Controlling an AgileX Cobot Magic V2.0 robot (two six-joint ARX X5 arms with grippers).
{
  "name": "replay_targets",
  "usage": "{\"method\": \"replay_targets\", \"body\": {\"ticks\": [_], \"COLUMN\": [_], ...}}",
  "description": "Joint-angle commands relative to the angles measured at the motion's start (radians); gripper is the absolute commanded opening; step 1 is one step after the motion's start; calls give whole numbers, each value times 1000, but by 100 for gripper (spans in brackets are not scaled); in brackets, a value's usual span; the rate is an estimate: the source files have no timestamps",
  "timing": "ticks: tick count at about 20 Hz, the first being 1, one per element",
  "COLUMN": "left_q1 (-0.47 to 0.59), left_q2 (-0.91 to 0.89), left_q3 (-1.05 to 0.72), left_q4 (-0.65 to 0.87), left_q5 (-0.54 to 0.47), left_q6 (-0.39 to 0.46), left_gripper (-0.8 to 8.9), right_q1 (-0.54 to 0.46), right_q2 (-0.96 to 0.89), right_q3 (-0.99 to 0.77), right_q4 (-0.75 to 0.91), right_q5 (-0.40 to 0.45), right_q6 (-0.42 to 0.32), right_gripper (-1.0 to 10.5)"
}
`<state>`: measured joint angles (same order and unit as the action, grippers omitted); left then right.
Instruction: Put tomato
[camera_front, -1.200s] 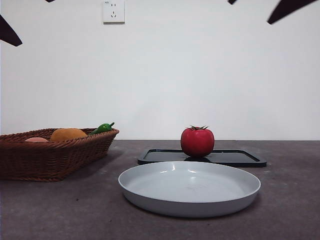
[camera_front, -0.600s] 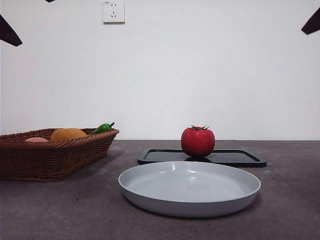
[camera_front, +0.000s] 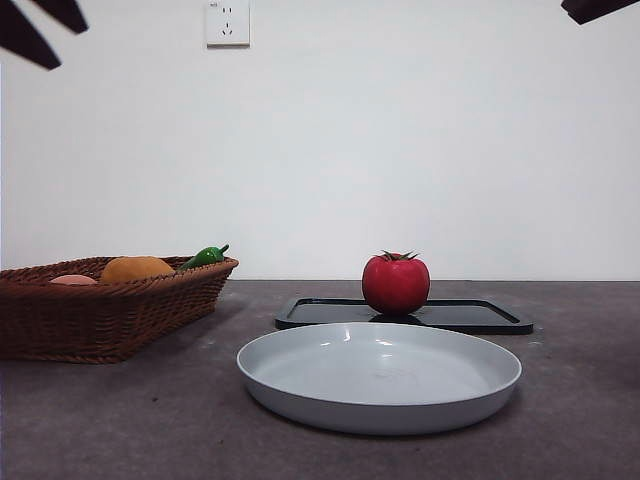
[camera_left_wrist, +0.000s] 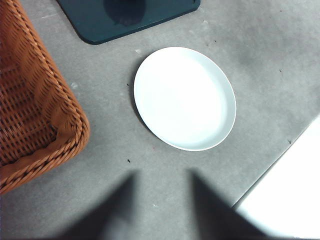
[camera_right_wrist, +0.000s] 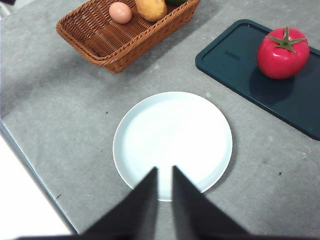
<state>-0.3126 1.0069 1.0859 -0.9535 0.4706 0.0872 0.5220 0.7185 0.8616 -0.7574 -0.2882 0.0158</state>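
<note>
My right gripper (camera_right_wrist: 164, 172) hangs high over the near rim of the shallow round white plate (camera_right_wrist: 172, 145), its two black jaws drawn close with only a thin slit between them and nothing held. My left gripper (camera_left_wrist: 162, 182) also hovers above the grey table (camera_left_wrist: 265, 65), jaws spread apart with bare tabletop showing in the gap, empty as well. The round glossy red tomato (camera_front: 395, 284) with its dark green leafy stem cap stands upright on the flat dark rectangular tray (camera_front: 470, 316), at about the tray's middle as the front view shows it, just behind the white plate and not touching it. From my right wrist the tomato (camera_right_wrist: 282, 52) sits near the middle of the tray (camera_right_wrist: 235, 65), well apart from my jaws. The woven brown wicker basket (camera_front: 90, 310) stands to the left of the plate, clear of it, and holds an orange round fruit (camera_front: 136, 268), a green pepper (camera_front: 206, 256) poking over the rim, and a pale pinkish egg (camera_right_wrist: 120, 12). The plate itself holds nothing. On the white wall behind, a white power socket (camera_front: 227, 22) is mounted high up.
</note>
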Motion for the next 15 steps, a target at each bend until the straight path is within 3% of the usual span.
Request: {"method": "replay_targets", "body": {"ticks": [1, 15], "left_q1": [-4, -4], "left_q2": [6, 6], "left_q3": [19, 19], "left_q4": [6, 6], "left_q5": [3, 3], "left_q6": [6, 5], "left_gripper": [7, 7], "right_q1": [6, 6], "right_q2": [5, 5], "right_q3": [6, 6], "right_q4": [9, 17], "right_q5": [-3, 0], "right_q6": [10, 10], "right_gripper": [6, 6]}}
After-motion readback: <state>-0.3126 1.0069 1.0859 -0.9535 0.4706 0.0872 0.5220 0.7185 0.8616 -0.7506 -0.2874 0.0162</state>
